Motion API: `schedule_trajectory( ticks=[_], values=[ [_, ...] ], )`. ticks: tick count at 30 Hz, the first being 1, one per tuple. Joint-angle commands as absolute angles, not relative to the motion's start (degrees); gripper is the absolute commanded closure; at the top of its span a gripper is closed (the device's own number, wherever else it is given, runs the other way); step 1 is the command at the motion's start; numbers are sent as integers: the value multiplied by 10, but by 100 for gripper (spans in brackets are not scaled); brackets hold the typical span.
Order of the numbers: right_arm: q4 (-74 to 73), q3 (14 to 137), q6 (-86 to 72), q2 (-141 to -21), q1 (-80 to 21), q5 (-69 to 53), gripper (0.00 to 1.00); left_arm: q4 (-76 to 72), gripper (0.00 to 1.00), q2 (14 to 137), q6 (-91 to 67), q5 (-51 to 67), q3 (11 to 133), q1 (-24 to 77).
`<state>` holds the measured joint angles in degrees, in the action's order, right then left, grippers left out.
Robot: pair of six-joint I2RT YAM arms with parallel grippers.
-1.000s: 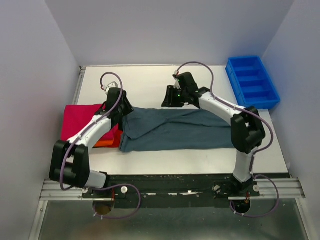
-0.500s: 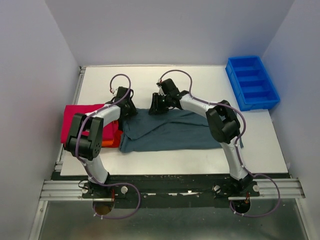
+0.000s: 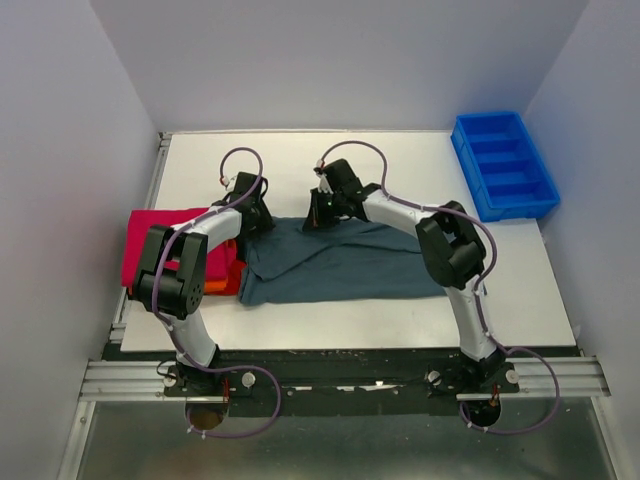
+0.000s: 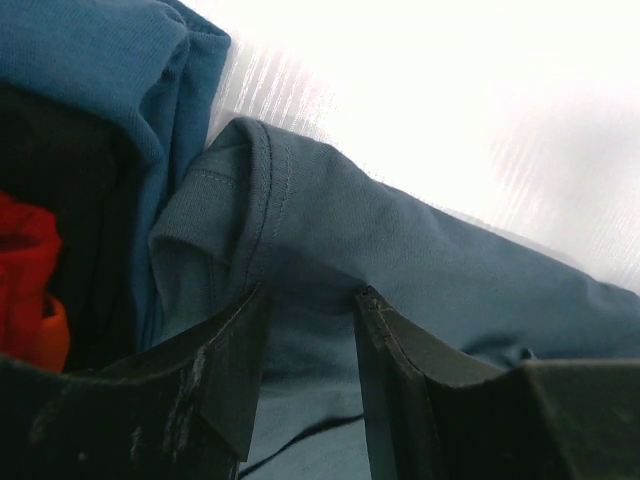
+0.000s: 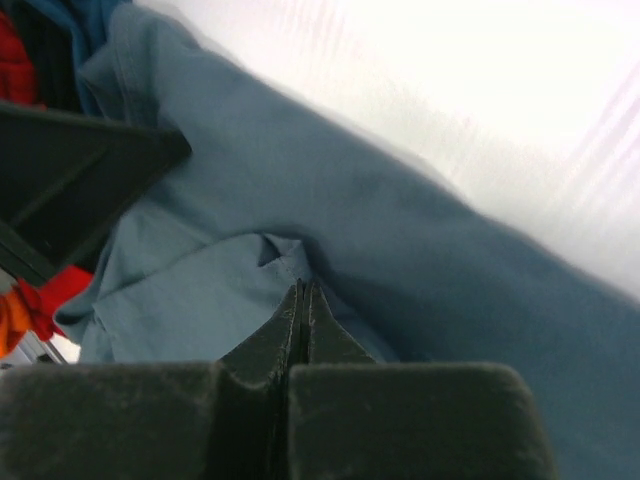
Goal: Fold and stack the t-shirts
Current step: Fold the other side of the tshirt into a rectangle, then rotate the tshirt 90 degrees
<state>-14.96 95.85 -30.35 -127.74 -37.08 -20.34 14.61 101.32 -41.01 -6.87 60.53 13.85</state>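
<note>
Folding of the grey-blue shirt (image 3: 340, 262), spread mid-frame on the worktop (image 3: 300, 160), looks barely begun: the right claw (image 5: 303, 290) is pinched together on its upper edge, while the left claw (image 4: 312, 295) straddles that hem, tips apart, and likely must close before both lift.

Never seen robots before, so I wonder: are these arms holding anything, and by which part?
The right gripper seems to pinch the grey-blue t-shirt at its far edge, jaws shut. The left gripper straddles a hemmed fold, jaws open, gripping nothing.
</note>
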Motion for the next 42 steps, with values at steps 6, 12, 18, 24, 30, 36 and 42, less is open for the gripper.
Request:
schedule_trajectory(
  ticks=[6,12,18,24,30,36,42],
  values=[
    [-71,761,-308,-1108,-375,-220,99,170,45,1006,-397,-93,607,135],
    [-62,630,-317,-1019,-375,-214,99,166,45,1005,-395,-91,604,135],
    [-93,526,-336,-959,-375,-166,96,159,45,998,-394,-90,599,141],
    [-139,509,-338,-924,-375,-114,47,156,44,983,-389,-100,598,153],
    [-133,540,-319,-890,-376,-145,39,167,43,951,-388,-115,599,164],
    [-99,615,-311,-957,-410,-200,43,178,42,888,-395,-155,584,184],
    [-55,629,-346,-1005,-434,-204,54,178,42,838,-415,-144,531,215]
  ],
)
